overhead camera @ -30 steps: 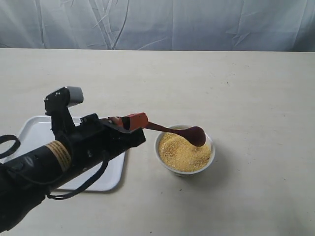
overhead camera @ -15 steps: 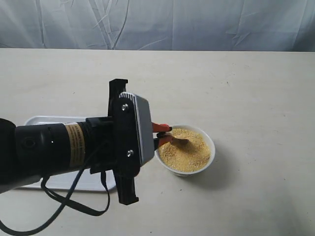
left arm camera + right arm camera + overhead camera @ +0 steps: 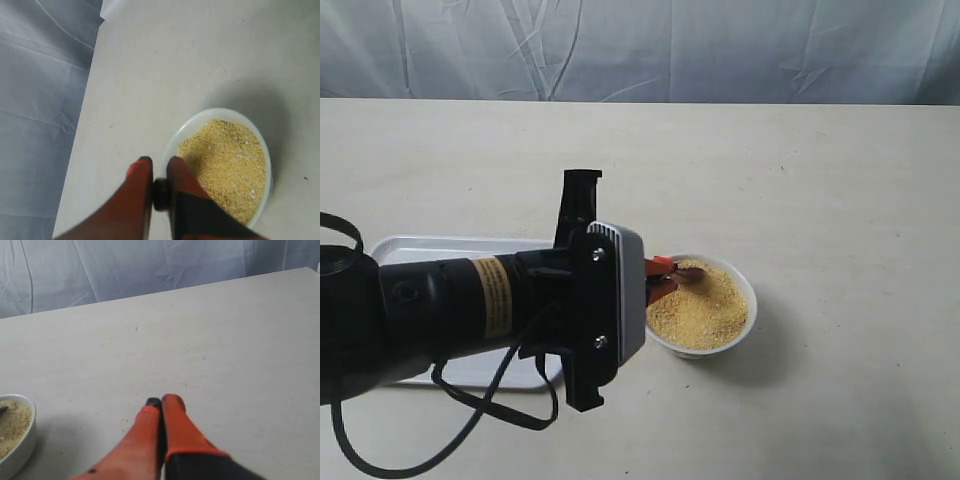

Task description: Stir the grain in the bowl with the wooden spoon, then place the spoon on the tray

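The small white bowl [image 3: 745, 318] stands mid-table, filled with golden grain [image 3: 705, 310]. My left gripper [image 3: 661, 276] is at the bowl's left rim, shut on the wooden spoon [image 3: 686, 272], whose dark head lies in the grain. In the left wrist view the orange fingers [image 3: 141, 172] pinch the dark handle end [image 3: 160, 194] beside the bowl [image 3: 172, 142] and grain [image 3: 227, 160]. The white tray [image 3: 430, 248] lies left of the bowl, mostly behind my left arm. My right gripper [image 3: 163, 401] is shut on nothing above bare table, with the bowl [image 3: 22, 442] off to one side.
The bulky black left arm [image 3: 450, 310] covers much of the tray and the table in front of it. A grey wrinkled backdrop [image 3: 640, 45] runs along the table's far edge. The right arm is outside the exterior view.
The left wrist has rolled over and shifted right toward the bowl. The spoon, held level above the bowl a second ago, now has its head down in the grain.
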### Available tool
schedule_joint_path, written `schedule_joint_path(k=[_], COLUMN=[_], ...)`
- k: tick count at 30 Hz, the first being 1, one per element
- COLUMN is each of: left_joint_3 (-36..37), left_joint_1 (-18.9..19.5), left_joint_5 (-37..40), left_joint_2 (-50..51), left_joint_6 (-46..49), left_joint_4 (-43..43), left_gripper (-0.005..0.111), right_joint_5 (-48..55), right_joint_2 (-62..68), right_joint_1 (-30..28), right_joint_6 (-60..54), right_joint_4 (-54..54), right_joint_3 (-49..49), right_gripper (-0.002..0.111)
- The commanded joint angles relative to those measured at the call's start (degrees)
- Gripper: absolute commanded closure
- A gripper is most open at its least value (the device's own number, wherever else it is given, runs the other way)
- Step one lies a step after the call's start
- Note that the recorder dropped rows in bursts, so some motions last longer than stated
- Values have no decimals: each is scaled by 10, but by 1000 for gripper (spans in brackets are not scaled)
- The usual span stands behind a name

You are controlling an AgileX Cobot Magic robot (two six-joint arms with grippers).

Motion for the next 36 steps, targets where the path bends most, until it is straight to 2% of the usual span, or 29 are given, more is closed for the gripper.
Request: schedule_joint_path(k=[1,6,10,12,15,21,26,30,36], left_joint_3=[2,2,2,2,2,2,2,2,2], left_joint_1=[-5,-5,-5,-5,-5,-5,-5,-5,-5], left_joint_5=[16,49,69,72,72,82,153,192,201], left_joint_2=[7,7,7,7,7,7,7,7,7], left_joint_6=[-32,-81,-134,-152,-163,-183,-259,-272,-284], left_joint_4=[-7,11,77,81,81,81,81,80,77], left_gripper=[107,103,83,70,61,54,46,45,45], right_joint_5=[-8,-8,-8,-8,-8,-6,-6,-6,-6], right_joint_2=[-3,-3,-3,-3,-3,-3,-3,-3,-3], right_joint_1=[-3,-3,-3,-3,-3,-3,-3,-3,-3], right_joint_6=[-1,-1,-2,-2,-2,0,0,0,0], right_joint_4=[-3,1,1,1,1,-2,-2,-2,-2], right_joint_3=[3,3,3,3,3,3,3,3,3], right_gripper=[108,108,108,108,108,108,108,108,108])
